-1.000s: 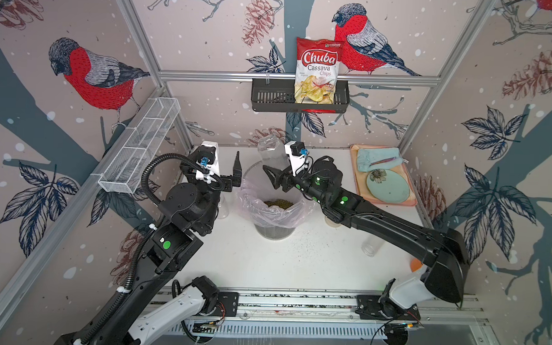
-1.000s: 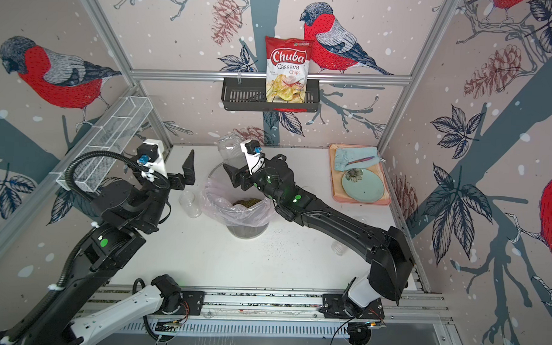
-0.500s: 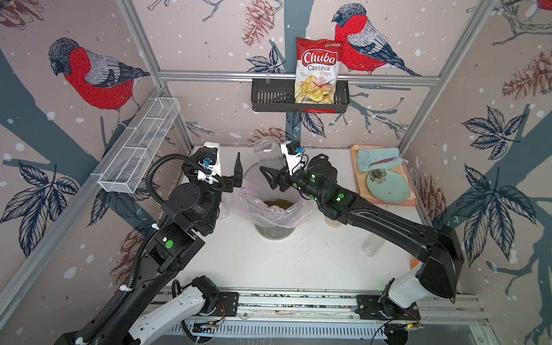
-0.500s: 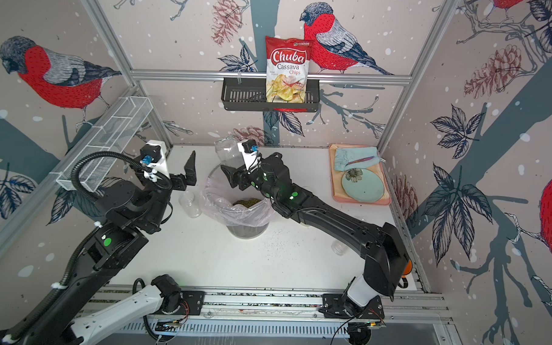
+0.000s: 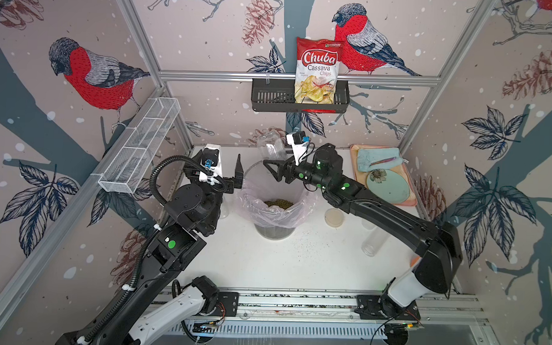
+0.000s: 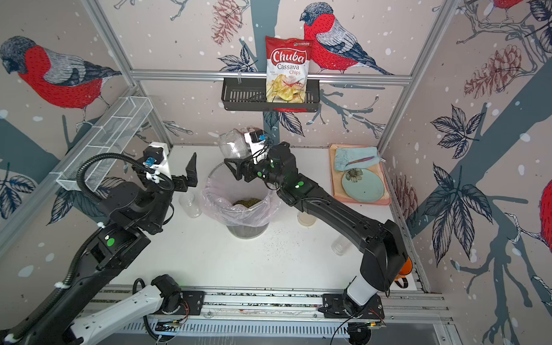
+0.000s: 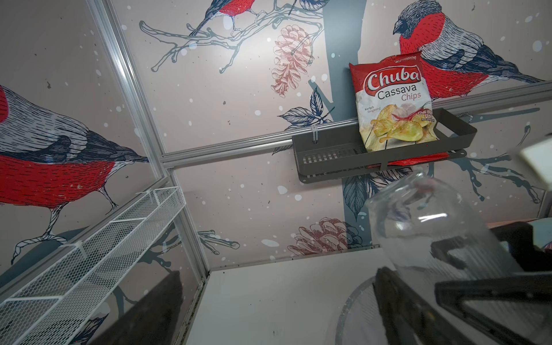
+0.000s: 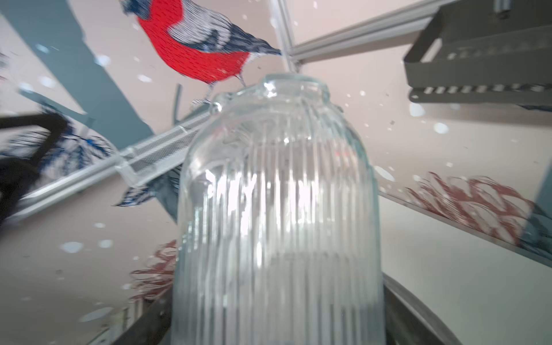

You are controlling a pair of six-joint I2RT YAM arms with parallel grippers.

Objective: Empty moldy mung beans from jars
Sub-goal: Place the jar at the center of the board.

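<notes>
Right wrist view: right gripper point(image 8: 277, 325) pinches a clear, ribbed, empty jar point(image 8: 277, 209), up over the bin point(image 5: 251, 207) at its 12 o'clock. Green beans point(image 5: 279, 203) lie inside the bin. Left gripper point(image 7: 268, 307) is spread wide, holding nothing.

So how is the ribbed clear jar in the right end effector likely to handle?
The ribbed jar looks empty, so probably light. Its hard clear wall may be slippery in the right end effector, though the ribs could add grip. It looks like glass, so likely breakable if dropped.
</notes>
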